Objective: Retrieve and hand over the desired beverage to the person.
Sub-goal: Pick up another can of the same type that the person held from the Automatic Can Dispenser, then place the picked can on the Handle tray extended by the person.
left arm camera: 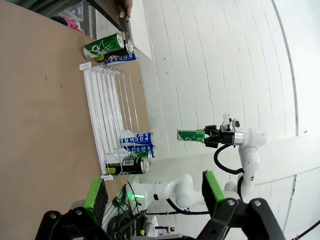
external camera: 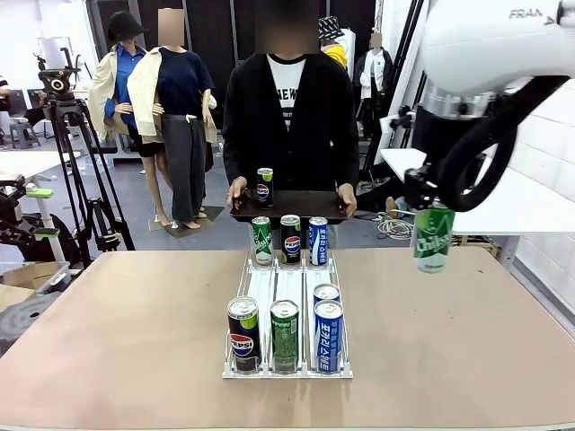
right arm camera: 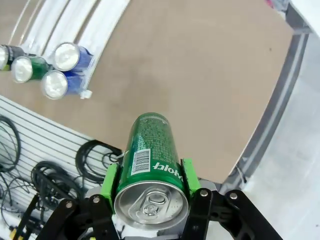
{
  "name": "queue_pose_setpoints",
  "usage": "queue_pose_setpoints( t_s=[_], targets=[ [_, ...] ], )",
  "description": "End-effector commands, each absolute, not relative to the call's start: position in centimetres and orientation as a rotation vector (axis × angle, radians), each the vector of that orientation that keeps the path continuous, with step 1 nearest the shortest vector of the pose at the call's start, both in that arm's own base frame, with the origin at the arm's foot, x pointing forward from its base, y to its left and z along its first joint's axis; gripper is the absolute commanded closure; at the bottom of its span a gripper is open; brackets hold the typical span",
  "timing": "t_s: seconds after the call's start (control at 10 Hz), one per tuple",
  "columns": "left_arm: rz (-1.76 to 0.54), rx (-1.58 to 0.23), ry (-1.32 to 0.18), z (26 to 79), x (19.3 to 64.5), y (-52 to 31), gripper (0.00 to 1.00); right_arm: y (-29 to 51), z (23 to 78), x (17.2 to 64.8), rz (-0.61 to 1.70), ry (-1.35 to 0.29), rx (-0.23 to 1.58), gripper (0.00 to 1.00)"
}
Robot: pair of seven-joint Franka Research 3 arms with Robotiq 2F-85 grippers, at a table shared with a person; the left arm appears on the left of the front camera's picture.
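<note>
One green can (external camera: 433, 237) is clamped in the right claw (external camera: 432, 215) above the tabletop (external camera: 467, 341). The left claw (left arm camera: 155, 192) stands open, holding nothing.

A white panelled wall (external camera: 548, 162) runs along the right side of the room, with grey floor (external camera: 135, 224) beyond the tan worktop's (external camera: 108, 323) far edge. A black camera tripod (external camera: 76, 171) stands past its far left corner, and black cables (right arm camera: 45, 175) lie coiled on the floor.

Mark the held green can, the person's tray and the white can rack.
green can (external camera: 434, 239), front view, label at mid-body
tray (external camera: 305, 209), front view, bare front wall
can rack (external camera: 275, 285), front view, bare middle lane
</note>
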State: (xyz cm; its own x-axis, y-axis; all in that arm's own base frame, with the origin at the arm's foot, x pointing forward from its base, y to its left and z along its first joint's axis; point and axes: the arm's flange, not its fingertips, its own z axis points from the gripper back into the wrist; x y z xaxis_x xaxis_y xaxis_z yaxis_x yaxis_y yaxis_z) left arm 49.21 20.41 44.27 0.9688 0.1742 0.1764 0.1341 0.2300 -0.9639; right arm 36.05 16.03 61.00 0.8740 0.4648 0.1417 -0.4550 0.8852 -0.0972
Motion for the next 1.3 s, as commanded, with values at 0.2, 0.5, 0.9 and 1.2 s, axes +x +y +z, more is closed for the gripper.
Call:
queue_pose_setpoints(
  t_s=[0.2,0.5,0.9,1.2],
  targets=[
    [0.022,-1.344,-0.272,44.4,49.1,20.4,0.0,10.2,59.8,38.9,0.521,-0.222,0.03,1.0],
    [0.022,-1.344,-0.272,44.4,49.1,20.4,0.0,7.3,59.8,41.5,0.509,-0.221,0.059,1.0],
    [0.022,-1.344,-0.272,44.4,49.1,20.4,0.0,7.0,59.0,41.4,0.49,-0.201,0.041,1.0],
    [0.022,-1.344,-0.272,44.4,49.1,20.4,0.0,7.0,59.0,41.4,0.49,-0.201,0.041,1.0]
  ],
)
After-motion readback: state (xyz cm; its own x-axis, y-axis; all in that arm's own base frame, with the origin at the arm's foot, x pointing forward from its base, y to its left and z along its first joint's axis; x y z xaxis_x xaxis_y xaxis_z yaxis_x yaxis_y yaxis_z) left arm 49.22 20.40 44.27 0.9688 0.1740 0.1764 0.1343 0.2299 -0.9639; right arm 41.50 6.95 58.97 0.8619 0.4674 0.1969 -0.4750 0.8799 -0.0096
